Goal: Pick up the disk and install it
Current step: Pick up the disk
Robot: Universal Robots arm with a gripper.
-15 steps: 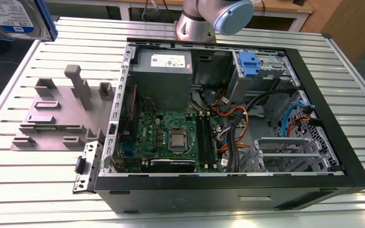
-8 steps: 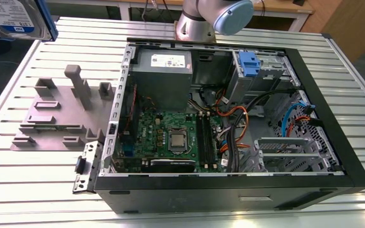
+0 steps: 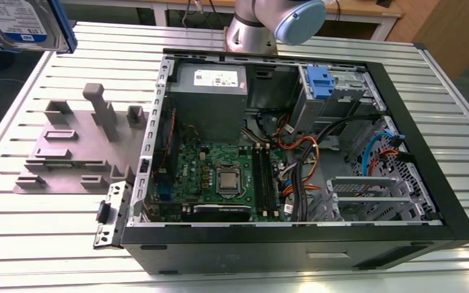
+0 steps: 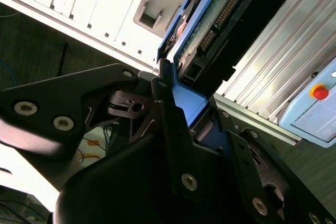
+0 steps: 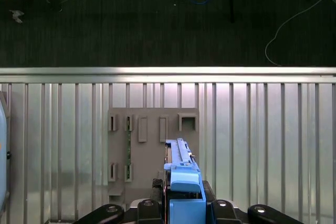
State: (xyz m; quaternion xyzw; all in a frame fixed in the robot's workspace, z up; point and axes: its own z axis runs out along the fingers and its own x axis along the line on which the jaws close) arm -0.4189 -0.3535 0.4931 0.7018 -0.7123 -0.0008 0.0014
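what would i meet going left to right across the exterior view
silver rectangular disk in a blue plastic bracket, held up off the table → grey moulded fixture plate → grey metal power supply box → blue plastic caddy → silver perforated drive cage

fixture (image 3: 71, 149) on table (image 3: 39, 241) beside case (image 3: 259, 250) | disk (image 3: 24, 24) above fixture
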